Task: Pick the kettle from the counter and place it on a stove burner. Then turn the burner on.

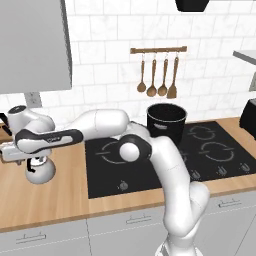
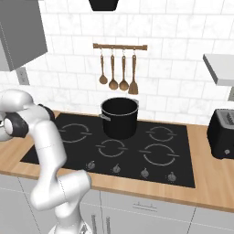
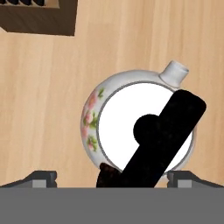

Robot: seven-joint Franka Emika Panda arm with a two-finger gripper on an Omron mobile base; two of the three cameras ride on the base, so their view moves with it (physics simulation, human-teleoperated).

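Note:
The kettle (image 3: 131,127) is squat and white with a flower print, a short spout, a black arched handle and a black lid knob. It stands upright on the wooden counter (image 3: 43,96), left of the black cooktop, as the kettle (image 1: 40,171) on the counter (image 1: 55,200). My gripper (image 1: 35,161) hangs straight above it, pointing down. In the hand view the gripper (image 3: 116,177) is open, a fingertip (image 3: 43,177) on either side of the kettle's handle, holding nothing. A stove burner (image 1: 111,149) lies just right of the kettle, partly behind my arm; another burner (image 2: 112,148) shows at the front.
A tall black pot (image 1: 166,120) occupies a back burner, seen too as the pot (image 2: 119,117). Control knobs (image 2: 116,169) line the cooktop's front edge. A dark wooden box (image 3: 39,17) stands beyond the kettle. A black toaster (image 2: 221,133) sits at the far right.

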